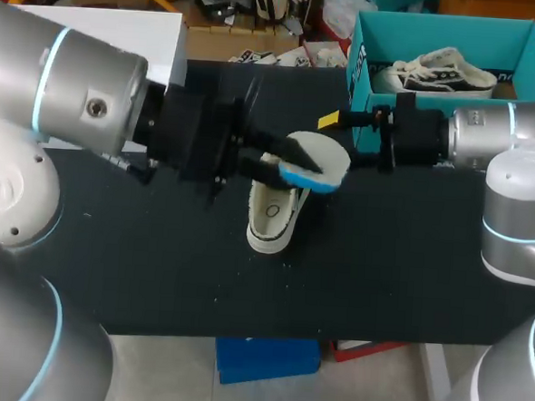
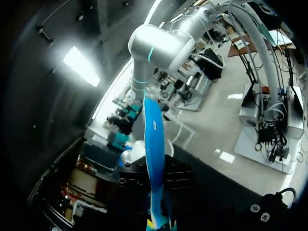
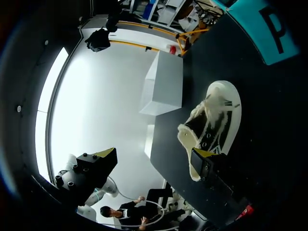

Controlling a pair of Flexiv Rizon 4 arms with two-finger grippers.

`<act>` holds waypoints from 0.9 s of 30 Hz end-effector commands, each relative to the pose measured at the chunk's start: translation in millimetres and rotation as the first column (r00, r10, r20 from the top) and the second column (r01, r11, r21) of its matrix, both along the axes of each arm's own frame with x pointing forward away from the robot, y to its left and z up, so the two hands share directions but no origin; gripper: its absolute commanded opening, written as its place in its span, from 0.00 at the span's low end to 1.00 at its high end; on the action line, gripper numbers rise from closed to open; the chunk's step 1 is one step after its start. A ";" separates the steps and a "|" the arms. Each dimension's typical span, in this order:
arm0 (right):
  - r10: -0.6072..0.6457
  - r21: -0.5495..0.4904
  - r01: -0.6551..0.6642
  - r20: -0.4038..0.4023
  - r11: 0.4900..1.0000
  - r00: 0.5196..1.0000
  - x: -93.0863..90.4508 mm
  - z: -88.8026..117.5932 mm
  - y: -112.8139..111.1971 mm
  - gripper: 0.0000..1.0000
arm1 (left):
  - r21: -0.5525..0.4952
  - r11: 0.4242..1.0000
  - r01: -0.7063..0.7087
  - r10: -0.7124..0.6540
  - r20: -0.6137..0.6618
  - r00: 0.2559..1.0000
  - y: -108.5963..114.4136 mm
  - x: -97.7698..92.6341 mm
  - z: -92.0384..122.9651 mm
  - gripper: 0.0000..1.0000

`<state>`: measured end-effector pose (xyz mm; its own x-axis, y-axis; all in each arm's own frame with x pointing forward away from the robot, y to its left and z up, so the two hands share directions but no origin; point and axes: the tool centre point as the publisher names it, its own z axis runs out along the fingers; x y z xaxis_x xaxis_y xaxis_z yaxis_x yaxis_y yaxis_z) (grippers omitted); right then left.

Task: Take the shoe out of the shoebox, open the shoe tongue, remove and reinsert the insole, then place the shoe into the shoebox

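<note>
A white low-top shoe (image 1: 274, 215) (image 3: 217, 119) lies on the black table (image 1: 155, 257), opening upward. High above it, my left gripper (image 1: 286, 163) (image 2: 161, 223) is shut on the heel end of an insole (image 1: 317, 160) with a white top and blue underside. In the left wrist view the insole (image 2: 154, 144) stands edge-on, running out ahead of the fingers. My right gripper (image 1: 346, 138) (image 3: 154, 155) hangs open beside the insole's far end, between it and the teal shoebox (image 1: 366, 52) (image 3: 262, 29). In its own view the shoe lies ahead of one finger.
A second shoe (image 1: 443, 73) lies inside the shoebox at the back right. A white box (image 1: 124, 24) (image 3: 163, 86) stands at the table's back left, behind my left arm. The black tabletop stretches in front of the shoe toward the near edge.
</note>
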<state>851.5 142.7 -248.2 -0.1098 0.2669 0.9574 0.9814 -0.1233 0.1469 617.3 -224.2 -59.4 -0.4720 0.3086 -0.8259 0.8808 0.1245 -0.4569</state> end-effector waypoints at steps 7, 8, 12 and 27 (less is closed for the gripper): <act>-0.004 0.001 0.004 0.001 1.000 1.000 -0.2 -1.1 1.4 1.00 | -0.267 0.963 -0.045 0.080 0.120 0.990 47.5 -78.7 -101.5 0.00; -0.004 0.001 0.004 0.001 1.000 1.000 -0.2 -1.1 1.4 1.00 | -0.267 0.963 -0.045 0.080 0.120 0.990 47.5 -78.7 -101.5 0.00; -0.004 0.001 0.004 0.001 1.000 1.000 -0.2 -1.1 1.4 1.00 | -0.267 0.963 -0.045 0.080 0.120 0.990 47.5 -78.7 -101.5 0.00; -0.004 0.001 0.004 0.001 1.000 1.000 -0.2 -1.1 1.4 1.00 | -0.272 0.962 0.012 0.057 0.245 0.968 41.6 -87.0 -133.3 0.00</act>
<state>851.3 142.9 -248.2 -0.1099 0.2668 0.9575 0.9812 -0.1245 0.1473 546.1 -187.1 -169.0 -0.2604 0.2140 -0.9415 0.9649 0.0229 -0.2616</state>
